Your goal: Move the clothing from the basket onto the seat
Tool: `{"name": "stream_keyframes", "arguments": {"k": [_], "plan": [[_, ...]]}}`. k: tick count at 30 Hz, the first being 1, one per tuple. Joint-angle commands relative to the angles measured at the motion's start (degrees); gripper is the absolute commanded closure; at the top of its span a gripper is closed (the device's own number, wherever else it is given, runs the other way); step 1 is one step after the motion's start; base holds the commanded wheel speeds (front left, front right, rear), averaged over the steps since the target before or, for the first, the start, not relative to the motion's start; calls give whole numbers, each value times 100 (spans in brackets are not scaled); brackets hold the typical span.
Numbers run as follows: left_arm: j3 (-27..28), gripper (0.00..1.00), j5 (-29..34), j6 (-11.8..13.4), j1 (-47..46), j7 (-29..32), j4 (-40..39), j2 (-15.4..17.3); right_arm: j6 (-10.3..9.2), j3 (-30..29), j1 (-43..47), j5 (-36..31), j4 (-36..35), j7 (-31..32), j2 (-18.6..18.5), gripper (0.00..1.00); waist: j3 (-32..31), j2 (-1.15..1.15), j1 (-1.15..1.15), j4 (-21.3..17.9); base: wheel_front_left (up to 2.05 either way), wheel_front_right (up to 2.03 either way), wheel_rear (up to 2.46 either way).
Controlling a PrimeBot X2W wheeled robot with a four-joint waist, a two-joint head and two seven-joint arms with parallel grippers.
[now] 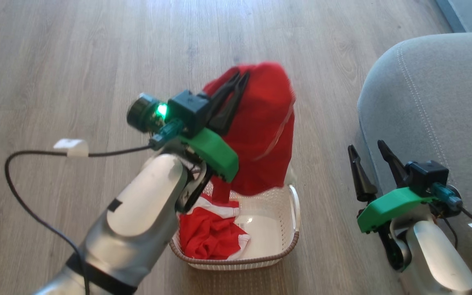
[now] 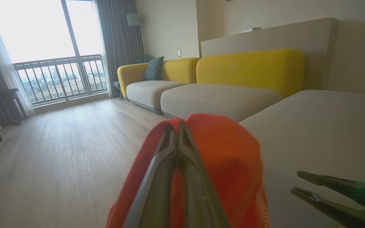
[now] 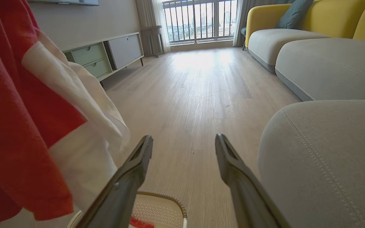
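Our left claw point(image 1: 242, 75) was pressed together on the top fold of one red garment point(image 1: 260, 123), and we held it in the air above the basket point(image 1: 285, 250), with its lower edge hanging just over the far rim. From the left wrist we saw the two fingers point(image 2: 157, 177) lying side by side, with red cloth bunched round their tips. From the right wrist the same garment hung at the left of the view and showed a broad white band across the red. A second garment point(image 1: 207, 233), also red with white trim, lay crumpled in the left half of the basket, partly hidden under our left forearm. The right half of the basket floor was bare white plastic. The basket stood on the wood floor point(image 1: 96, 61), near the seat point(image 1: 436, 90) but apart from it, with a strip of floor between them. Our right claw point(image 1: 366, 146) was spread wide and held nothing. It hung low just beside the rounded edge of the seat, fingers pointing up the head view. Seen from its own wrist, it had a corner of the basket under its fingers and the grey seat with its pale seams at the right. A black cable point(image 1: 23, 184) with a white tag looped out from our left arm.
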Motion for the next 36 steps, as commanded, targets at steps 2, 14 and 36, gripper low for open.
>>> {"name": "stream_keyframes", "arguments": {"k": [2, 14, 36], "plan": [[291, 100, 38, 0, -527, -71, -308, 114, -1, 146, -108, -26, -155, -37, 43, 0, 6, 0, 1, 8, 0, 0, 0], [228, 100, 67, 32, -765, -6, -466, 115, -1, 1288, -303, 651, -1241, -37, -131, 0, 201, 0, 1, -4, 0, 0, 0], [-221, 100, -42, -67, -897, -47, -452, -121, -1, 2325, -1448, 854, -676, -37, -367, 0, 237, 0, 1, 392, 0, 0, 0]]}}
